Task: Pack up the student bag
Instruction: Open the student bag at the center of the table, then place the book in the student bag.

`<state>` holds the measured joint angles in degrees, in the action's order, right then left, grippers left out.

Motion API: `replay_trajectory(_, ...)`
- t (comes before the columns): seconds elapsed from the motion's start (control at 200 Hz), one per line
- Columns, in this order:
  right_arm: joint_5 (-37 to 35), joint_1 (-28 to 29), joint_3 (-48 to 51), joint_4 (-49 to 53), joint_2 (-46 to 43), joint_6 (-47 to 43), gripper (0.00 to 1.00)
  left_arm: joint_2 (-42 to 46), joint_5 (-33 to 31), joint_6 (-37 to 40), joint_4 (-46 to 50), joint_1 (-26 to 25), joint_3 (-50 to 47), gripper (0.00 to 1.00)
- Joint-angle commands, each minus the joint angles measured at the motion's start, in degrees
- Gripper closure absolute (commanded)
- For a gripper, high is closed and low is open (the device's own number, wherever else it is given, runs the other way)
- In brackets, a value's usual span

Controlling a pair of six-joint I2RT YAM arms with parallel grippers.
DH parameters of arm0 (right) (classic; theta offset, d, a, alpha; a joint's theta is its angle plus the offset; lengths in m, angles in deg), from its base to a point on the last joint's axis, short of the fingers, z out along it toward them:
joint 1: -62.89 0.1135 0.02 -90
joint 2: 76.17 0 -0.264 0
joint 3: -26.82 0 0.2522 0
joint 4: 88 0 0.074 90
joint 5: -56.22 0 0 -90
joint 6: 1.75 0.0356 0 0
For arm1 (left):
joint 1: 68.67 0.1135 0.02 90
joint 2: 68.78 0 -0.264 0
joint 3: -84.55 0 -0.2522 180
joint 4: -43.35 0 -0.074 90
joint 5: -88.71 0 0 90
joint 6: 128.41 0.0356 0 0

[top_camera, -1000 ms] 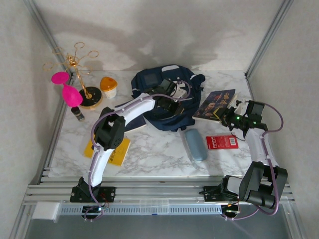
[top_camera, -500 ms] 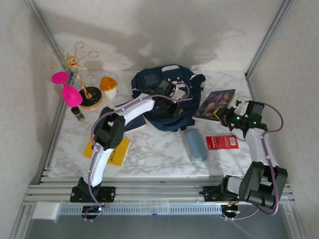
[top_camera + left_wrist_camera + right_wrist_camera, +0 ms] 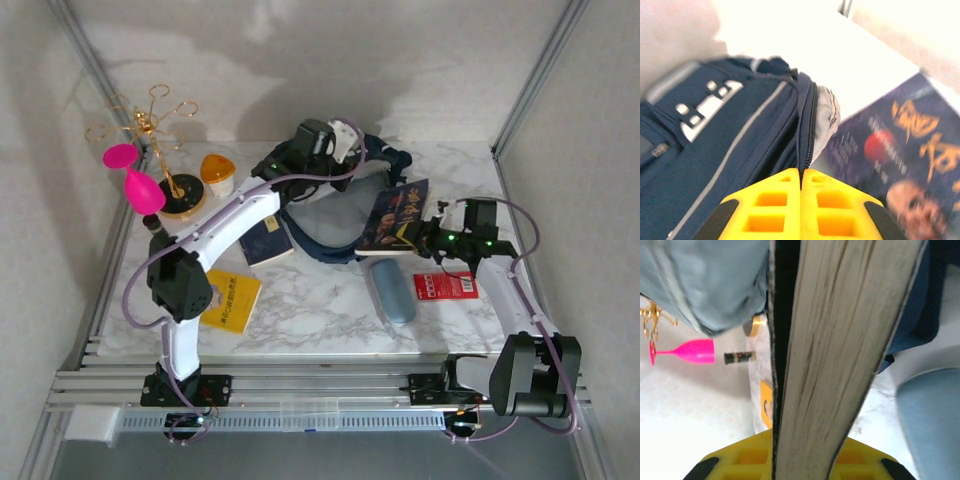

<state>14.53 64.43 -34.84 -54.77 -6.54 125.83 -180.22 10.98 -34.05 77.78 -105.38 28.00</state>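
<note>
Left claw (image 3: 801,172) is pinched shut on the bag (image 3: 725,150) at its zipper (image 3: 812,117). Right claw (image 3: 420,245) clamps a book (image 3: 395,215) tilted against the bag.

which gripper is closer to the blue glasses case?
Right. The right gripper, shut on the book, sits just past the far end of the glasses case; the left gripper is farther off, shut on the student bag.

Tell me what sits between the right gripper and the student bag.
The book, clamped in the right gripper, spans that stretch, its far end beside the student bag and its opening. The top view shows it.
</note>
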Motion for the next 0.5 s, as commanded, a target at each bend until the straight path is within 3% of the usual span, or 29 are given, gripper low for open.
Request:
replay_trajectory(0.0,3.0,5.2,-3.4,-10.1,2.6,3.4,1.0,3.7,-4.8,1.0,-9.0,-1.0,-0.8,1.0)
replay_trajectory(0.165,1.3,10.0,-3.3,-22.8,11.9,7.6,1.0,5.7,-7.5,-0.1,-13.9,-1.5,-2.8,1.0)
replay_trajectory(0.31,-0.4,14.1,-12.4,-23.9,25.2,4.8,1.0,6.6,-6.7,-1.7,-16.3,-2.0,-5.1,1.0)
replay_trajectory(0.496,-1.2,14.8,-23.2,-24.1,39.9,1.3,0.96,7.8,-8.7,-3.0,-20.0,-2.9,-9.3,1.0)
